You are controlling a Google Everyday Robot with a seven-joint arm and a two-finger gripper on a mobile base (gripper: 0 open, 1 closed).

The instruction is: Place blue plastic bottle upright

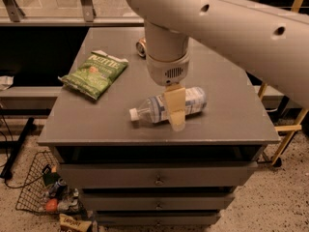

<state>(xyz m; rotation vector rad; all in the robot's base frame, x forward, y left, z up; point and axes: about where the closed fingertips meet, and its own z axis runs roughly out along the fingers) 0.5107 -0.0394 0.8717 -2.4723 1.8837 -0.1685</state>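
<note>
The blue plastic bottle (193,101) lies on its side near the front of the grey cabinet top (231,120). Its white cap (133,114) points left. My gripper (175,115) hangs from the big white arm and is down over the bottle's middle. It is open. One tan finger (175,105) shows in front of the bottle with its tip about level with the bottle's top, and the other finger is hidden. The bottle rests on the table.
A green chip bag (94,71) lies at the left of the top. A crushed gold-brown can (140,46) sits at the back, mostly hidden by the arm. A yellow frame (285,129) stands to the right. A wire basket (43,192) sits on the floor at the left.
</note>
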